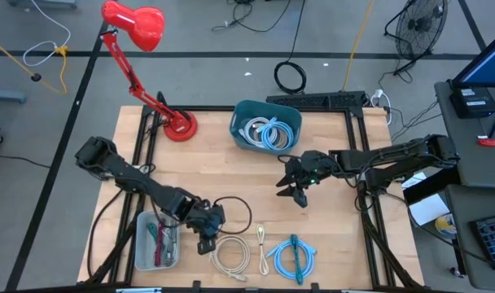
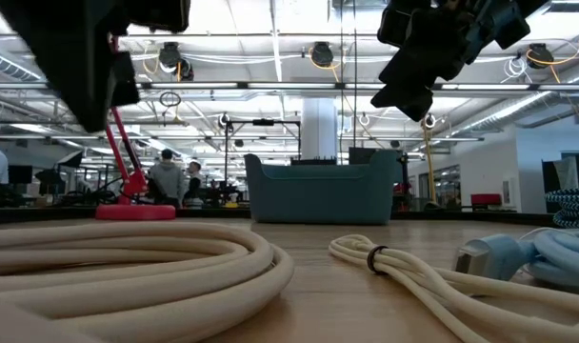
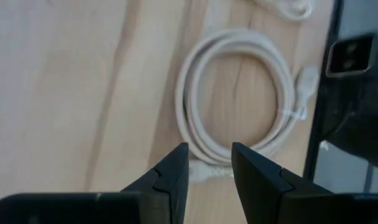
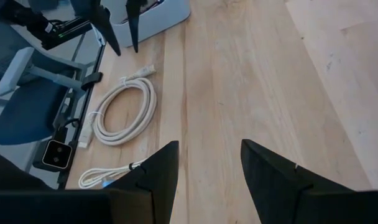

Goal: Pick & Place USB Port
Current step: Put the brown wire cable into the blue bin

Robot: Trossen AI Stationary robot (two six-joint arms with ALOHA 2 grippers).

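The left end effector (image 1: 208,241) hangs low over the front of the wooden counter (image 1: 231,175), fingers (image 3: 170,177) parted and holding nothing, just above the coiled white USB cable (image 1: 231,254). A thin white cable (image 1: 261,238) and a blue coiled cable (image 1: 292,256) lie beside that coil. The right end effector (image 1: 296,192) hovers mid-counter, spread open and empty, near the teal bin (image 1: 266,124) of cables.
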